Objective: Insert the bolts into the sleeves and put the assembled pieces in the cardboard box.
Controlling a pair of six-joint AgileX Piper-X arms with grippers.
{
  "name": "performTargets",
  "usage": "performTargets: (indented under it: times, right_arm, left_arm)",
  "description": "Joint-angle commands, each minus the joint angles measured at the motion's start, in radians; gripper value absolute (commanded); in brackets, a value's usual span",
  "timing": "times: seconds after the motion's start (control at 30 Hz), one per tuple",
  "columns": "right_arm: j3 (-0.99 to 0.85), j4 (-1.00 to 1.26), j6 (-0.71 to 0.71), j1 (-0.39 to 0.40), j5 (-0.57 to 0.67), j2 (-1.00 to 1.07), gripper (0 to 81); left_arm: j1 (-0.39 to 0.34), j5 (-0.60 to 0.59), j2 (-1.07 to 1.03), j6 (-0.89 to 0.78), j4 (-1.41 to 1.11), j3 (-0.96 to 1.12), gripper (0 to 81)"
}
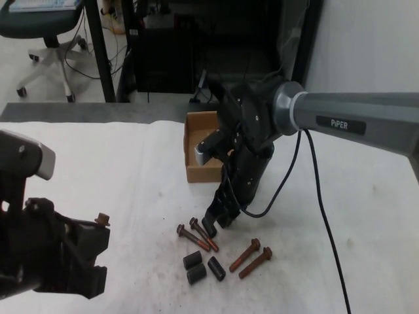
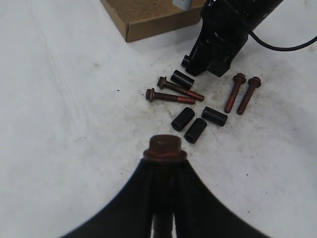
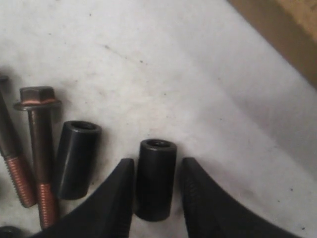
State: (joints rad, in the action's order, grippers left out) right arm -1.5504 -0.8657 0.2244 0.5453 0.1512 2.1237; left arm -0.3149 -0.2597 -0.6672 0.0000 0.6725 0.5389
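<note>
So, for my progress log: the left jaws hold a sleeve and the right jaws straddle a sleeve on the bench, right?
No: the left jaws hold a bolt, not a sleeve; the left wrist view shows its head between them. The right jaws do straddle a sleeve on the bench.

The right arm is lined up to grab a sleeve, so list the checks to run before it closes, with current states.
1. The sleeve sits between the fingers of the right gripper: ok.
2. The right gripper closed on that sleeve: not ok, slim gaps show either side.
3. The neighbouring sleeve lies outside the fingers: ok.
4. The left gripper holds a bolt: ok, its head sticks out.
5. The cardboard box opening free: cannot tell, the right arm covers part of it.
</note>
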Motion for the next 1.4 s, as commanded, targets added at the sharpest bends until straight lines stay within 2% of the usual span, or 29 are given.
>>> performTargets:
  times: [0.0,0.07,0.1,0.27,0.33,0.43,0.47,0.53,0.6,0.7,0.8,0.9,1.03,1.13,1.2,1.37]
  right_arm:
    - [-0.001,-0.009,0.008,0.003,0.003,0.020,21.9]
    - [-0.001,-0.034,0.008,0.003,0.003,0.025,5.0]
    - [-0.001,-0.042,0.006,0.003,0.003,0.025,0.4]
    - [-0.005,-0.096,0.001,0.001,0.003,-0.009,0.8]
    - [-0.005,-0.122,-0.008,-0.003,0.008,-0.052,0.8]
    - [0.001,-0.150,-0.046,-0.015,0.019,-0.135,0.8]
    - [0.001,-0.154,-0.060,-0.020,0.044,-0.169,0.8]
    - [0.001,-0.154,-0.075,-0.037,0.132,-0.232,0.8]
    - [0.008,-0.140,-0.090,-0.057,0.266,-0.307,0.8]
    - [0.070,-0.067,-0.121,-0.090,0.417,-0.436,0.8]
    - [0.187,0.020,-0.141,-0.122,0.534,-0.580,0.8]
    - [0.348,0.134,-0.142,-0.143,0.624,-0.745,0.8]
    - [0.631,0.440,-0.153,-0.126,0.740,-0.978,0.8]
    - [0.825,0.723,-0.158,-0.071,0.655,-1.118,0.8]
    - [0.948,0.873,-0.158,-0.018,0.515,-1.183,0.8]
    - [1.140,1.218,-0.112,0.090,0.282,-1.193,0.8]
  left_arm:
    - [0.001,0.011,0.008,0.000,-0.018,0.003,0.3]
    - [0.001,0.027,0.008,0.000,-0.018,0.003,0.3]
    - [0.001,0.036,0.008,0.000,-0.018,0.003,0.3]
    - [0.001,0.042,0.008,-0.007,-0.050,0.003,0.3]
    - [0.001,0.007,0.008,-0.010,-0.109,0.003,0.3]
    - [0.001,-0.210,0.008,-0.012,-0.288,0.003,0.3]
    - [0.001,-0.318,0.008,-0.030,-0.377,0.003,0.3]
    - [0.001,-0.473,-0.001,-0.105,-0.571,0.003,0.3]
    - [0.001,-0.543,-0.016,-0.197,-0.737,0.003,0.3]
    - [0.001,-0.597,-0.055,-0.317,-0.956,0.003,0.3]
    - [0.001,-0.643,-0.103,-0.355,-1.066,0.003,0.3]
    - [0.001,-0.672,-0.155,-0.394,-1.093,0.003,0.3]
    - [-0.005,-0.680,-0.230,-0.447,-1.166,0.003,0.3]
    - [-0.006,-0.678,-0.289,-0.489,-1.300,0.003,0.3]
    - [-0.006,-0.664,-0.321,-0.526,-1.397,0.003,0.3]
    - [-0.025,-0.610,-0.372,-0.615,-1.568,0.003,0.3]
